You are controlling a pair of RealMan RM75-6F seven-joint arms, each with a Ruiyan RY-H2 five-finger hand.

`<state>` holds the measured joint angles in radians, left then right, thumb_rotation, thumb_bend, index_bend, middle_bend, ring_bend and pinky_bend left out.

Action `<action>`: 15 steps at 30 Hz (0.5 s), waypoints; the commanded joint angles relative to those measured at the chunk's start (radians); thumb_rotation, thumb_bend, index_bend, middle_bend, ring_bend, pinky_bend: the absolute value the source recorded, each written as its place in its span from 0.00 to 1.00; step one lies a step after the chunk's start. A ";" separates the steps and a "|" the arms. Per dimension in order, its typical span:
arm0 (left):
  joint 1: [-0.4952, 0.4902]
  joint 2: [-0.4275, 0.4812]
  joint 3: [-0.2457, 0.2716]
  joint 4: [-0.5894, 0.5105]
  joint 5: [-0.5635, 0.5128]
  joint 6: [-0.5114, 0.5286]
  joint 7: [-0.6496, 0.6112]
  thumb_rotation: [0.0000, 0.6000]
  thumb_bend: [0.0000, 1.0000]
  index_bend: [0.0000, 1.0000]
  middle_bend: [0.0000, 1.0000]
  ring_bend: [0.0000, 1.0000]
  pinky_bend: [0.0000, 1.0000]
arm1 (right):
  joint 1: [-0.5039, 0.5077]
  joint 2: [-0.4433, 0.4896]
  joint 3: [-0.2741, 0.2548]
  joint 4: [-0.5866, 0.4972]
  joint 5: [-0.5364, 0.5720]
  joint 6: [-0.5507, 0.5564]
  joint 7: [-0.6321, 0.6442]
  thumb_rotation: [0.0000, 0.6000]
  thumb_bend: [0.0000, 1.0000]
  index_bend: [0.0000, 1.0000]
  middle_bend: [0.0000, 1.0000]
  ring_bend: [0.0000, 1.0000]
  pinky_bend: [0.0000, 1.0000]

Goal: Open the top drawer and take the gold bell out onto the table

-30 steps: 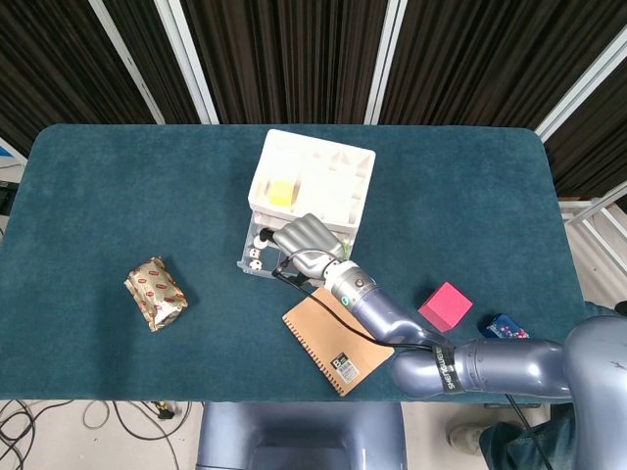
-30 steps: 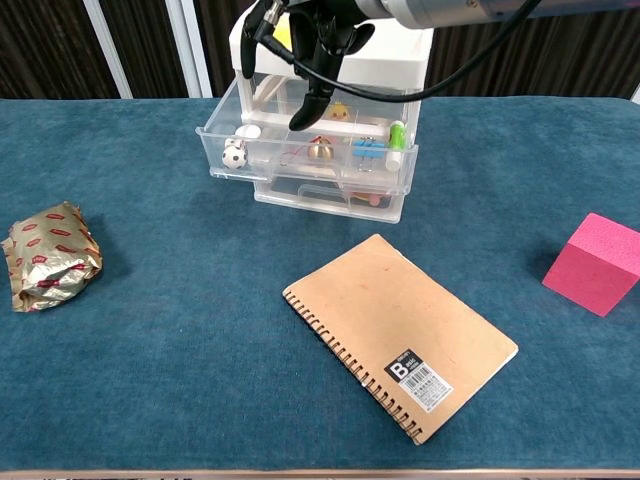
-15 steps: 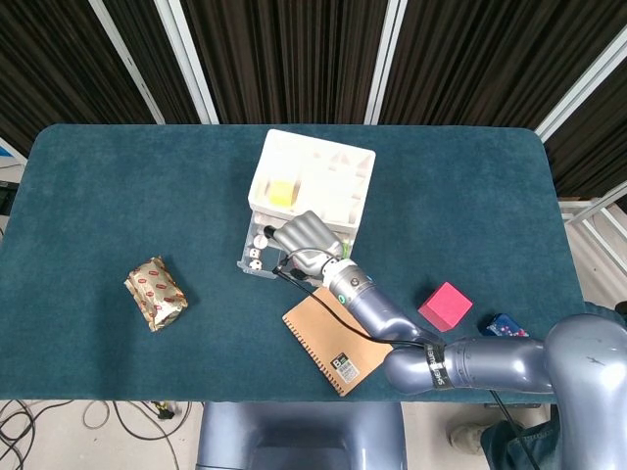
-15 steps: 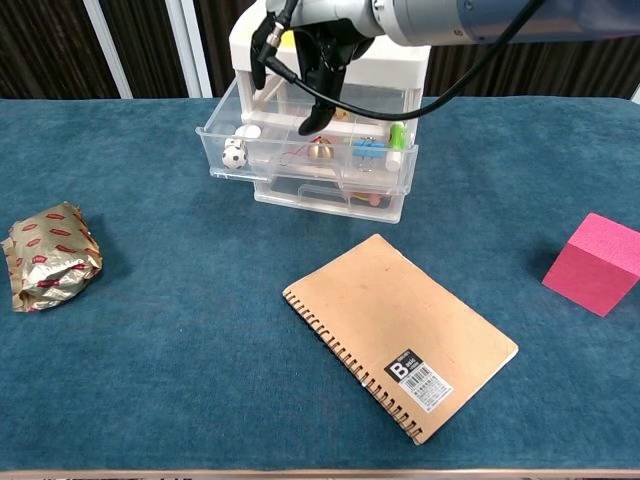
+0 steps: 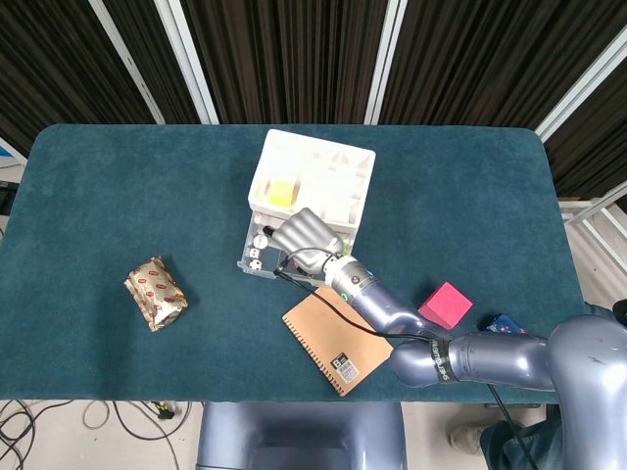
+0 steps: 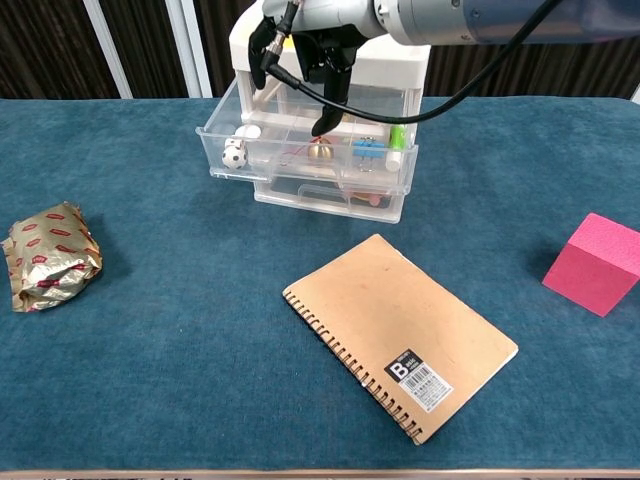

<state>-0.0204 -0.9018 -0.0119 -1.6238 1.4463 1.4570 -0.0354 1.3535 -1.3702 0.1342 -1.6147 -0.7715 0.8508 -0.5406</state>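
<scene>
A white drawer unit (image 6: 404, 62) stands at the back of the table, and its clear top drawer (image 6: 292, 166) is pulled out toward me. The gold bell (image 6: 320, 151) sits in the drawer's middle compartment. My right hand (image 6: 318, 38) hangs over the open drawer with its fingers pointing down. One fingertip (image 6: 320, 124) is just above the bell, and I see nothing held. In the head view the right hand (image 5: 306, 238) covers the drawer, so the bell is hidden there. My left hand shows in neither view.
The drawer also holds a small soccer ball (image 6: 234, 155) and a green tube (image 6: 397, 140). A spiral notebook (image 6: 400, 330) lies in front of the unit. A pink block (image 6: 600, 262) sits at the right, a gold foil packet (image 6: 50, 255) at the left.
My right hand has shifted slightly right over the drawer, and its downward fingertip now stands just above the bell. Nothing else has moved.
</scene>
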 commanded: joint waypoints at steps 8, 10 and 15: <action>0.000 0.000 0.001 -0.001 0.001 -0.001 0.001 1.00 0.20 0.10 0.00 0.00 0.00 | -0.037 -0.020 -0.002 0.042 -0.111 -0.023 0.037 1.00 0.23 0.31 0.96 1.00 1.00; 0.000 0.000 0.001 -0.001 0.001 -0.002 0.001 1.00 0.20 0.10 0.00 0.00 0.00 | -0.040 -0.029 -0.002 0.053 -0.127 -0.024 0.035 1.00 0.23 0.31 0.96 1.00 1.00; 0.000 0.001 0.000 0.000 -0.002 -0.002 -0.001 1.00 0.20 0.10 0.00 0.00 0.00 | -0.043 -0.043 -0.001 0.076 -0.151 -0.036 0.031 1.00 0.24 0.31 0.96 1.00 1.00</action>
<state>-0.0204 -0.9008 -0.0116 -1.6241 1.4448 1.4552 -0.0369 1.3116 -1.4105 0.1322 -1.5422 -0.9190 0.8156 -0.5082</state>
